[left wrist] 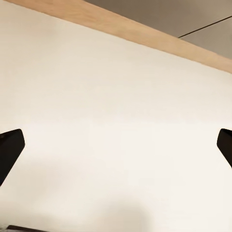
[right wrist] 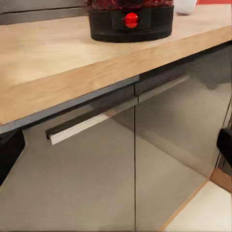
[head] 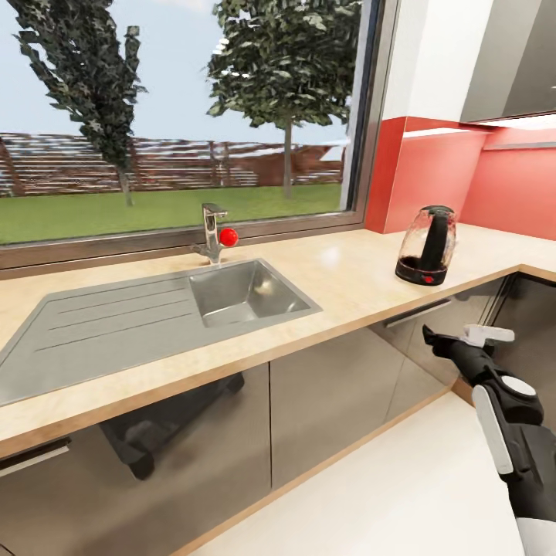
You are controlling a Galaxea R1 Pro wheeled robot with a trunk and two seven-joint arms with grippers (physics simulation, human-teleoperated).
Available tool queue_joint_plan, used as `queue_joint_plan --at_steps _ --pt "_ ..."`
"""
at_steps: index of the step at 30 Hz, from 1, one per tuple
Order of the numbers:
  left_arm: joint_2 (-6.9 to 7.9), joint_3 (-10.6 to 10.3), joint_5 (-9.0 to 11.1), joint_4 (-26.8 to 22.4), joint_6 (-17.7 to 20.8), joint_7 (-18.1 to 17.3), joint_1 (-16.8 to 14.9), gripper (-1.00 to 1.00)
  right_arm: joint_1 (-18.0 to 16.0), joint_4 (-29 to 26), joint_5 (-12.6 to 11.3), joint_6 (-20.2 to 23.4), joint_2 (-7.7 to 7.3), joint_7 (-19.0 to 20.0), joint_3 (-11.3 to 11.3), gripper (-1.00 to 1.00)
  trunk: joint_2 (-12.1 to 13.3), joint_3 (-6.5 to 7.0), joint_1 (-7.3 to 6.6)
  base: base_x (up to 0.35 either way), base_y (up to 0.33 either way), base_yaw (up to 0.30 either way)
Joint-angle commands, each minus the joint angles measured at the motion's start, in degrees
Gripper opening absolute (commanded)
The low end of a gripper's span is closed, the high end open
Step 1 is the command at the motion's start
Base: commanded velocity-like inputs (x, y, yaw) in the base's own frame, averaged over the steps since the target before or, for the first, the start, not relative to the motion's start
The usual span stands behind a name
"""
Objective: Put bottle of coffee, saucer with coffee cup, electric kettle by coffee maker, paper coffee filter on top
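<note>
No brand, label or legible writing appears on any item.

Count: one electric kettle (head: 426, 245), one sink (head: 245, 292) with one tap (head: 211, 232) carrying a red knob (head: 228, 237), one draining board (head: 93, 328), one window (head: 177, 116) with two trees beyond it.

The electric kettle stands upright on the tabletop (head: 340, 270), towards its right end, near the front edge and close to the red wall panel (head: 432, 181). Its clear glass body sits on a black base with a red switch facing forward. In the right wrist view the kettle's base (right wrist: 130, 21) and switch sit near the edge of the tabletop (right wrist: 58, 63), above the dark grey cabinet fronts (right wrist: 159, 159) and a long drawer handle (right wrist: 92, 121). A white object (right wrist: 185, 6) stands behind the kettle; it is cut off and cannot be identified.

Right arm (head: 506, 417): extended forward and upward from the lower right, below tabletop height, in front of the cabinet fronts under the kettle. The right tool (head: 463, 336) points toward the cabinets, well apart from the kettle. Its fingers are spread wide, released, holding nothing; the right wrist view shows one fingertip (right wrist: 9, 152) at each side edge.

Left tool (left wrist: 116, 150): fingers spread wide, released, with one dark fingertip (left wrist: 8, 150) at each edge of the left wrist view. It faces the pale floor (left wrist: 116, 121) near a wood-toned plinth strip (left wrist: 145, 34).
</note>
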Motion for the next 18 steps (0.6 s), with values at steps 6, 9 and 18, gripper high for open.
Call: queue_joint_plan --at_steps 6,9,18 --pt "-0.20 -0.2 0.2 0.1 -0.3 0.6 0.6 1.00 -0.9 -1.5 -3.0 1.4 1.88 -0.1 3.4 1.00 0.0 -0.06 -0.01 0.000 0.000 0.000" --pt "-0.21 -0.2 0.2 0.1 -0.3 0.7 0.9 1.00 -1.0 -1.9 -3.4 0.2 2.14 -0.2 5.6 1.00 0.0 -0.06 -0.01 0.000 -0.002 0.000" --pt "-0.13 0.0 0.2 0.0 -0.3 0.8 1.2 1.00 -0.9 -2.2 -3.7 -0.6 2.32 0.1 7.1 1.00 0.0 -0.06 -0.01 0.028 -0.118 0.000"
